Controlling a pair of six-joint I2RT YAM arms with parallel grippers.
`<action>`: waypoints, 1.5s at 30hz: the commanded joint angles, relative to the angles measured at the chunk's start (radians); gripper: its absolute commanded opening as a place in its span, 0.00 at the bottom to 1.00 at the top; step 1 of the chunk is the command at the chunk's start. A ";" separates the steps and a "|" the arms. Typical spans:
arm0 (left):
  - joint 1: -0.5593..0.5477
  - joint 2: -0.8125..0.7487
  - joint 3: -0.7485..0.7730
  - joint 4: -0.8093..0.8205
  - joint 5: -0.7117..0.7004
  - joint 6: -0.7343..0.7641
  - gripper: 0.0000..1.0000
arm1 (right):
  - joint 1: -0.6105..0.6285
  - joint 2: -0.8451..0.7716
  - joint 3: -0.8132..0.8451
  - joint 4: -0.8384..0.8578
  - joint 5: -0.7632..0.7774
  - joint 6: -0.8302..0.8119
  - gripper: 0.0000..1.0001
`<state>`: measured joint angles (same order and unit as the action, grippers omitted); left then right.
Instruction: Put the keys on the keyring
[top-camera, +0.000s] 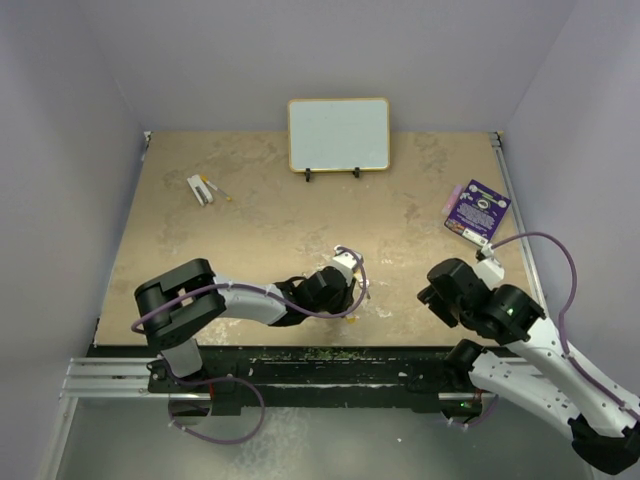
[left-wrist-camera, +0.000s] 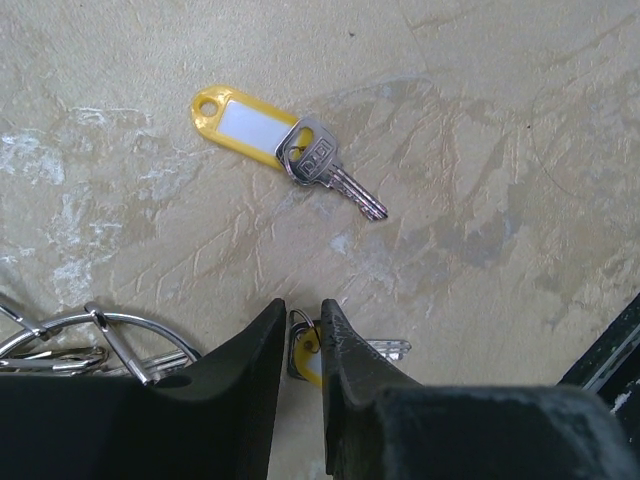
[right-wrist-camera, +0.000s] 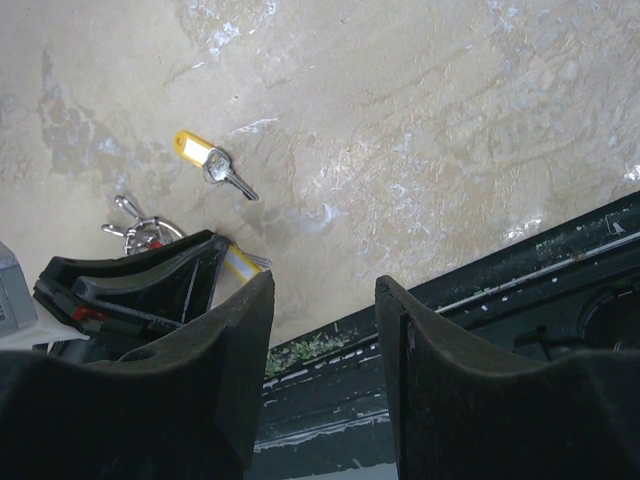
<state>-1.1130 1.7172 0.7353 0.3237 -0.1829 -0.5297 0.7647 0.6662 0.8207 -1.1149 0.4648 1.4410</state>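
My left gripper (left-wrist-camera: 300, 308) is shut on a yellow-tagged key (left-wrist-camera: 306, 350). The tag shows between the fingertips and the silver blade (left-wrist-camera: 388, 348) sticks out to the right, low over the table. A second key with a yellow tag (left-wrist-camera: 262, 128) lies flat just beyond it. The keyring (left-wrist-camera: 120, 322), a silver wire loop with metal pieces on it, lies left of the left finger. In the top view the left gripper (top-camera: 350, 283) is low near the table's front middle. My right gripper (right-wrist-camera: 325, 290) is open and empty, hovering over the front edge to the right (top-camera: 437, 292).
A small whiteboard (top-camera: 338, 134) stands at the back. A purple card (top-camera: 477, 209) lies at the right. Small white and yellow items (top-camera: 204, 188) lie at the far left. The black front rail (right-wrist-camera: 520, 290) runs under the right gripper.
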 joint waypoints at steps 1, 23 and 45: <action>0.003 -0.023 -0.007 -0.097 -0.010 0.040 0.24 | -0.002 0.015 0.011 0.004 0.034 0.016 0.50; 0.004 0.045 0.054 -0.148 -0.034 0.032 0.20 | -0.001 -0.014 0.005 -0.010 0.032 0.027 0.51; -0.003 0.053 0.063 -0.214 -0.058 0.004 0.17 | -0.002 -0.046 0.006 -0.037 0.032 0.039 0.51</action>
<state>-1.1133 1.7233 0.7834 0.2264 -0.2279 -0.5129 0.7647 0.6373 0.8204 -1.1194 0.4610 1.4551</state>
